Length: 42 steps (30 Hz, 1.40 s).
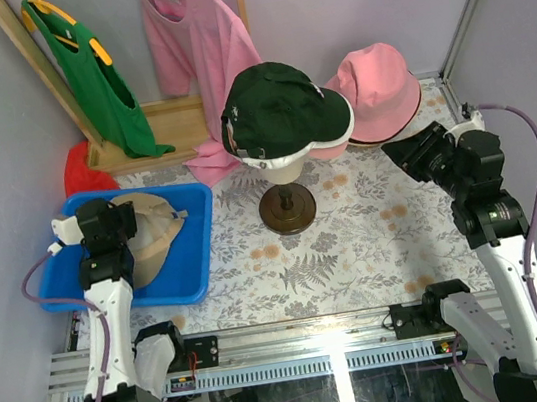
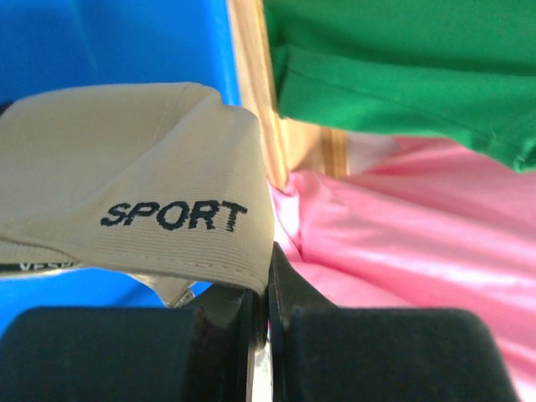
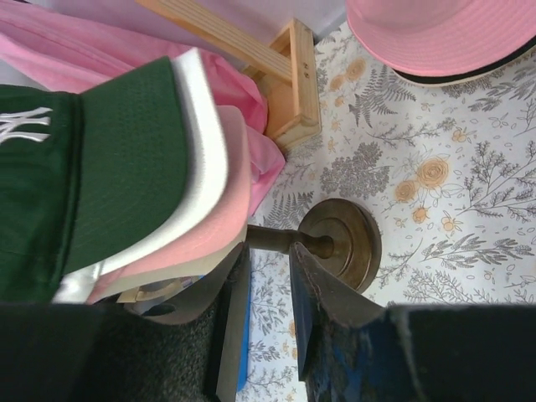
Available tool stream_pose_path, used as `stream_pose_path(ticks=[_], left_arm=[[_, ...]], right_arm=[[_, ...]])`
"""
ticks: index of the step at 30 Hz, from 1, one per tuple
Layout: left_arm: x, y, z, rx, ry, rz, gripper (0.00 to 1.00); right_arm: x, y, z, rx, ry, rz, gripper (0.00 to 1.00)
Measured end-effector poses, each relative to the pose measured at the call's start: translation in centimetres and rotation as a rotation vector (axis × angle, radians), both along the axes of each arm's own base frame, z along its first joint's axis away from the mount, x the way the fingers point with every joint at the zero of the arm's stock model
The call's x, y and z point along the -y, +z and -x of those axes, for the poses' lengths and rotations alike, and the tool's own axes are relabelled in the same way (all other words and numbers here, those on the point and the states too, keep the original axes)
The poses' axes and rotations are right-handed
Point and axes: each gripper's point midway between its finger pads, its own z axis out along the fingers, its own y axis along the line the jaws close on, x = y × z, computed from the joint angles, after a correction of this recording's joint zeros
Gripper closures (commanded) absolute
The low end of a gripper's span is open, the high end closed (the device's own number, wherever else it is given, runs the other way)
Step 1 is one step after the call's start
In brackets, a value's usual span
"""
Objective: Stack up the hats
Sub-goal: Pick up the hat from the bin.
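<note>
Fabric of tan cap [image 2: 142, 159] finely ribbed, edge in left gripper [image 2: 266, 280]

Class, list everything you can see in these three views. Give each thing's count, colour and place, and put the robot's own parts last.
tan cap: one, tan with dark SPORT lettering, in the blue bin
blue bin: one, blue, table's left side
dark green cap: one, dark green, on the mannequin head
pink cap: one, pink, under the dark green cap
mannequin head: one, beige, on a brown stand, centre
pink bucket hat: one, pink, far right of the table
pink shirt: one, pink, hanging at the back
green top: one, green, hanging left of the shirt
red cloth: one, red, behind the bin
table: one, floral cover
left gripper: fingers shut on the tan cap
right gripper: fingers open, empty
</note>
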Motion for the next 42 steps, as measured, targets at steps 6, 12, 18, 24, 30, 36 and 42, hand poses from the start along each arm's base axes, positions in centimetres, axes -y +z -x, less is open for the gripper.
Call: stream_pose_path(ticks=[6, 12, 18, 24, 30, 36, 42], left_arm=[[3.2, 2.7, 0.1, 0.100, -0.131, 0.097, 1.00], [6.1, 8.4, 0.1, 0.241, -0.275, 0.123, 1.00], [9.4, 18.0, 0.5, 0.439, -0.477, 0.095, 1.00], [13.0, 27.4, 3.4, 0.636, -0.696, 0.036, 1.00], [15.5, 32.2, 6.8, 0.775, -0.862, 0.025, 1.00], [16.9, 36.2, 9.2, 0.925, -0.967, 0.058, 1.00], [17.9, 40.2, 11.7, 1.089, -1.076, 0.074, 1.00]], right_arm=[[0.4, 3.0, 0.7, 0.051, -0.006, 0.029, 0.67], [0.7, 8.5, 0.4, 0.136, -0.005, 0.082, 0.65], [-0.6, 15.5, -2.4, 0.242, 0.055, 0.065, 0.60], [-2.8, 19.0, -5.2, 0.296, 0.176, 0.033, 0.53], [-4.2, 21.0, -5.2, 0.330, 0.266, 0.012, 0.50], [-5.3, 23.5, -4.6, 0.383, 0.323, -0.001, 0.47], [-8.6, 24.6, -4.4, 0.399, 0.426, -0.020, 0.45]])
